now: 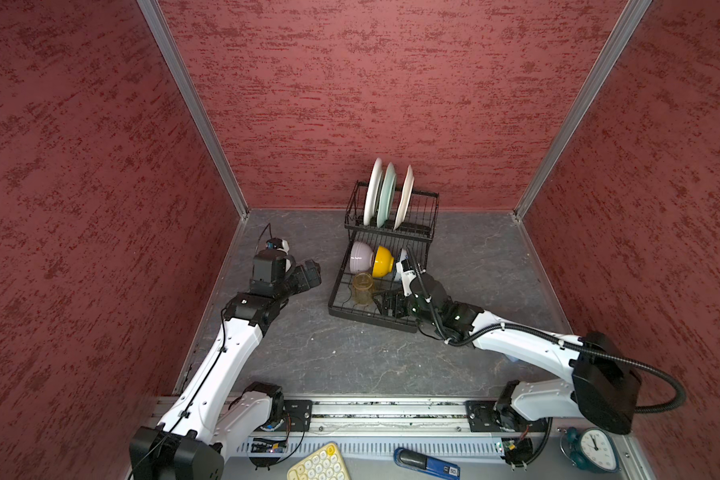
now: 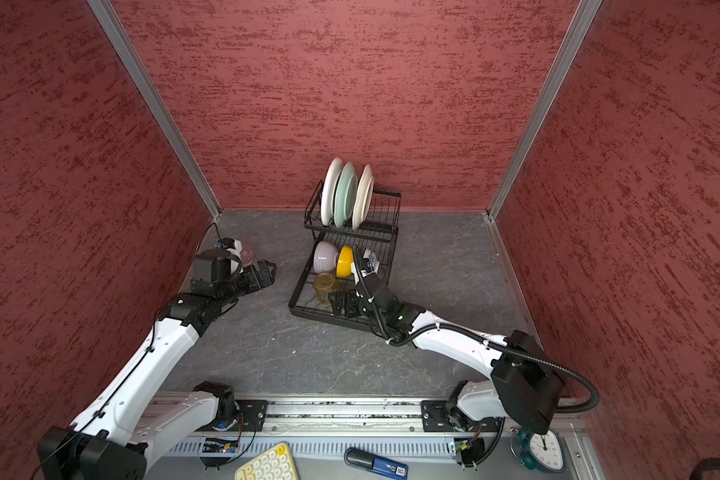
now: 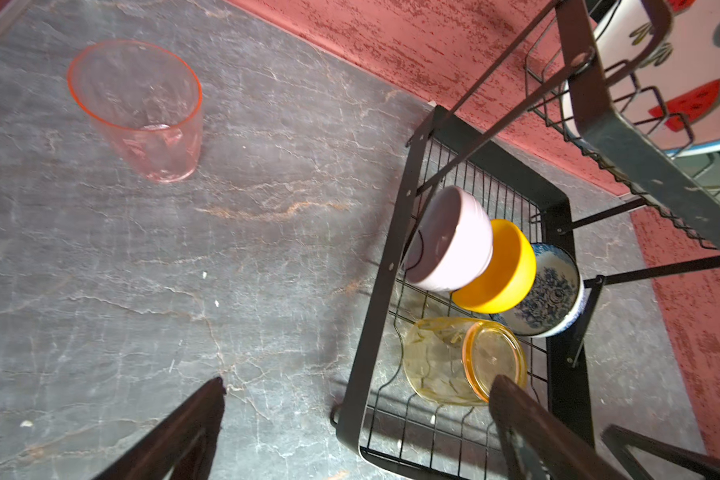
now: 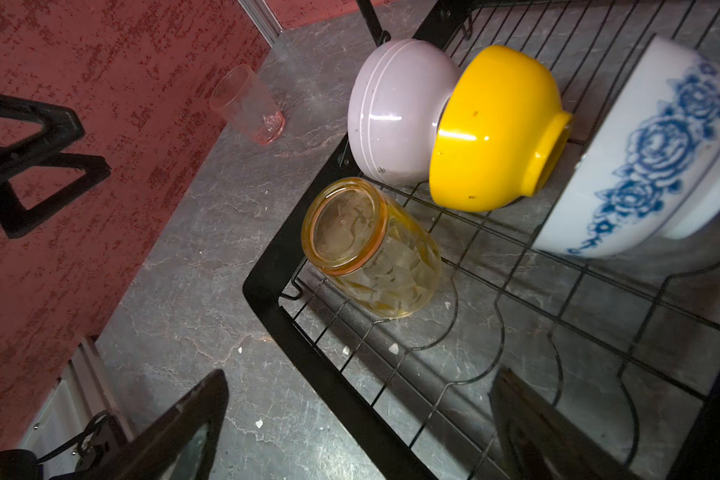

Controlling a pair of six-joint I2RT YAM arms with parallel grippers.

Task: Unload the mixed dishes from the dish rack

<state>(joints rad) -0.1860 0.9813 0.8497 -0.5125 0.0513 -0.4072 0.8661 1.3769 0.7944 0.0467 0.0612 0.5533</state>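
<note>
The dish rack (image 1: 420, 235) stands near the middle of the back edge of the counter (image 1: 350, 365). Its raised basket is against the back wall and its low tray reaches toward the front edge.

Three plates stand on edge in the basket. The watermelon plate (image 1: 373, 191) is furthest toward the counter's left edge, the pale green plate (image 1: 387, 195) is just beside it, and the cream plate (image 1: 405, 197) stands a little apart from those two.

Three bowls lean on their sides in a close row at the back of the low tray, below the basket's front. The lilac bowl (image 4: 395, 116) touches the yellow bowl (image 4: 495, 133), and the blue-and-white bowl (image 4: 641, 158) is just beside the yellow one.

The amber tumbler (image 4: 371, 249) sits in the tray in front of the lilac bowl, near the tray's left rim. It appears to stand mouth down with its thick base up. The pink tumbler (image 3: 138, 116) stands upright on the bare counter near the back left corner, well apart from the rack.

The right gripper (image 1: 381, 303) hangs over the front part of the low tray, just beside the amber tumbler. Its jaws are spread wide and hold nothing.

The left gripper (image 1: 312, 274) hovers above the counter between the pink tumbler and the rack's left side. Its jaws are also spread wide and hold nothing.
</note>
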